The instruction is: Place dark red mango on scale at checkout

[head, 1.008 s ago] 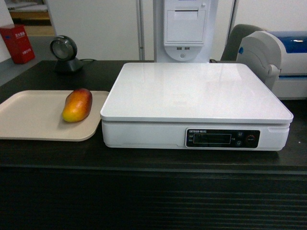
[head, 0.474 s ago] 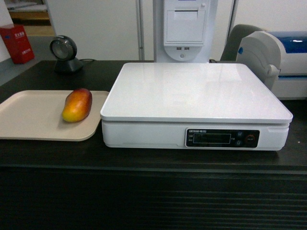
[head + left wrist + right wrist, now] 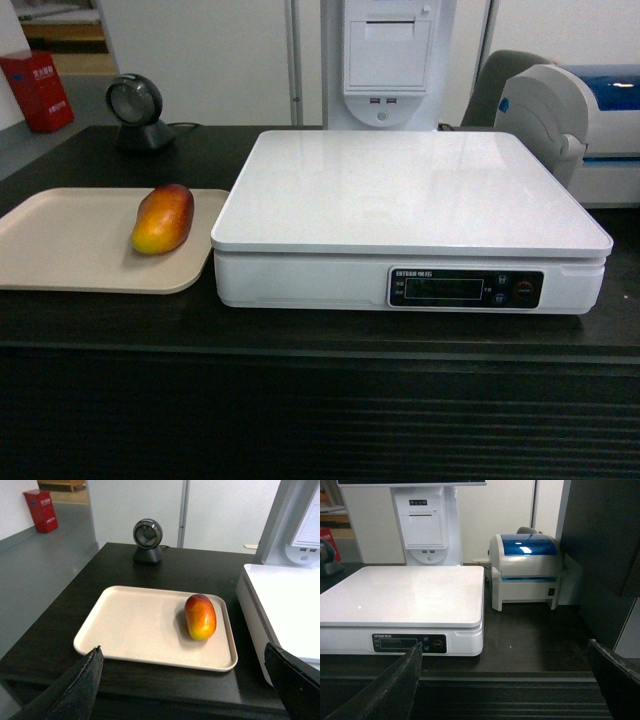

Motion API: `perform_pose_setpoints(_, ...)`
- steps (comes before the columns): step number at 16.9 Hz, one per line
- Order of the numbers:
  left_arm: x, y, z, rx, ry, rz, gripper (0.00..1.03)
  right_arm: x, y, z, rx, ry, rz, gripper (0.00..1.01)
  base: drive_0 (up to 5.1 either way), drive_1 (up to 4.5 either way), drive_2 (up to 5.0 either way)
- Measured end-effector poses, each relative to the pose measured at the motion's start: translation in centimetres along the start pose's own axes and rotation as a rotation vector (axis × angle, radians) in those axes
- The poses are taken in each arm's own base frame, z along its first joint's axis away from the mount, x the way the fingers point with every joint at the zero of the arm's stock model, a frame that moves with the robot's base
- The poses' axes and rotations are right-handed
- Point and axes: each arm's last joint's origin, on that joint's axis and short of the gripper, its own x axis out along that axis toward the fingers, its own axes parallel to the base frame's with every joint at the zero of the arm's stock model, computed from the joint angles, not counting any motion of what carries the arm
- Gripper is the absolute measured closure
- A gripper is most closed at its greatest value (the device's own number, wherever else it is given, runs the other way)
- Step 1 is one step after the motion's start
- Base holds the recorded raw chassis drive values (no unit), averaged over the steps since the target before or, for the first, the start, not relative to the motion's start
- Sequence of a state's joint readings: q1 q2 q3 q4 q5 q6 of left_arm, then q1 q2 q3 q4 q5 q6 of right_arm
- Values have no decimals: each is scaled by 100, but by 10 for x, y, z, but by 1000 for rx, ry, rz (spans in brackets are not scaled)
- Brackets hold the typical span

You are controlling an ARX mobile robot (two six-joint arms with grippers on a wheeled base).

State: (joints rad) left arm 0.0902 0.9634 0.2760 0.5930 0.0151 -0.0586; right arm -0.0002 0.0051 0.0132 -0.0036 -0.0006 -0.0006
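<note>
The red-orange and yellow mango [image 3: 162, 219] lies on its side at the right end of a flat beige tray [image 3: 60, 240], just left of the scale. In the left wrist view the mango [image 3: 200, 616] is ahead of my left gripper [image 3: 183, 649], which hangs open over the counter's front edge with nothing in it. The white scale [image 3: 410, 190] sits mid-counter with its platform bare. My right gripper [image 3: 505, 645] is open and holds nothing, in front of the ribbed checkout [image 3: 530, 635], right of the scale [image 3: 405, 592]. Neither gripper shows in the head view.
A round black scanner [image 3: 135, 110] stands at the back left of the checkout [image 3: 300, 330]. A white label printer with a blue lid [image 3: 525, 570] sits right of the scale. A white kiosk column [image 3: 388, 60] rises behind. A red box [image 3: 35, 90] is on the floor far left.
</note>
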Motion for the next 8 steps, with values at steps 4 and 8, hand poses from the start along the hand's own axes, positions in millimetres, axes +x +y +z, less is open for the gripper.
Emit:
perform_pose_setpoints(4,106,2,1,31,177,-79,5,0,0,0,0,0,0,3,0,0,0)
perform_pose_setpoints(8,199,-14,-8,34,320,-135,5,0,0,0,0,0,0,3,0,0,0)
